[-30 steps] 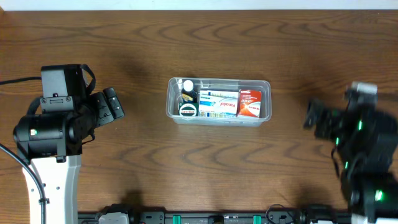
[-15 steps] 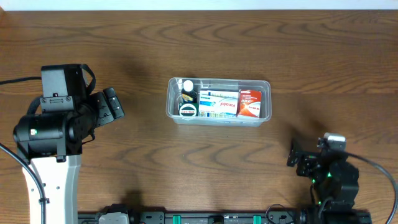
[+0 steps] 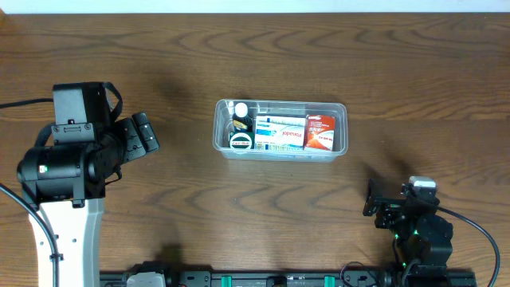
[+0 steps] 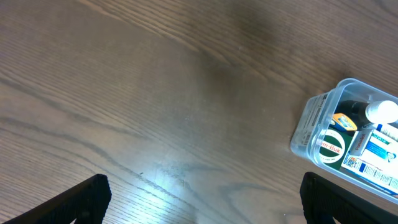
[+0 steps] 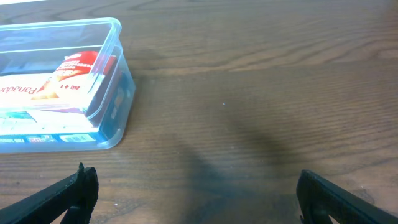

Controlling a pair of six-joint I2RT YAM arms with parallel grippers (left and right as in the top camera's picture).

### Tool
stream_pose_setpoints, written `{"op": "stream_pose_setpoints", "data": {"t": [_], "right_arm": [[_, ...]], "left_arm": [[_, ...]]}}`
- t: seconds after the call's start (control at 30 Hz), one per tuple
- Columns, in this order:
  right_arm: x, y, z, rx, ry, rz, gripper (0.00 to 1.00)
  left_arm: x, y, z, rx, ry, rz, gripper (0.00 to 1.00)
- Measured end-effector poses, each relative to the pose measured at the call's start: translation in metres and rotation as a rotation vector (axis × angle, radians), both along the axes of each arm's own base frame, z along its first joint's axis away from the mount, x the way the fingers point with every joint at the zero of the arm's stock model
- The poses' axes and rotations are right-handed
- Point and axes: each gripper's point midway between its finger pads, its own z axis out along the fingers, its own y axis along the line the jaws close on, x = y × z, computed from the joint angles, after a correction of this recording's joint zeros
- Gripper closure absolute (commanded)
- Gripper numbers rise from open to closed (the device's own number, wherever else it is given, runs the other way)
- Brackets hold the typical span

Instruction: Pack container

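Observation:
The clear plastic container (image 3: 341, 112) stands in the middle of the table. It holds a red box (image 3: 320, 132), a white and blue box (image 3: 280, 132), a square green box (image 3: 241, 141) and a small white-capped bottle (image 3: 241, 109). The container also shows in the left wrist view (image 4: 303, 127) and the right wrist view (image 5: 118, 93). My left gripper (image 3: 145, 133) is open and empty, left of the container. My right gripper (image 3: 372, 201) is open and empty, low at the front right, apart from the container.
The table (image 3: 263, 56) is dark wood. The black arm bases run along the front edge (image 3: 279, 279). A cable (image 3: 16, 104) lies at the far left.
My right arm has drawn back from the right side toward the front edge and lowered. The left arm and the container have not moved.

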Motion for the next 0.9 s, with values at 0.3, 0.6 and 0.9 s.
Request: {"op": "stream_pose_setpoints", "data": {"t": [0.3, 0.6, 0.9], "right_arm": [[0.000, 0.001, 0.000, 0.001, 0.000, 0.003, 0.01], [0.000, 0.001, 0.000, 0.001, 0.000, 0.003, 0.01], [0.000, 0.001, 0.000, 0.001, 0.000, 0.003, 0.01]], "left_arm": [[0.000, 0.000, 0.000, 0.000, 0.000, 0.000, 0.02], [0.000, 0.000, 0.000, 0.000, 0.000, 0.000, 0.02], [-0.009, -0.001, 0.010, 0.003, -0.046, 0.000, 0.02]]}}
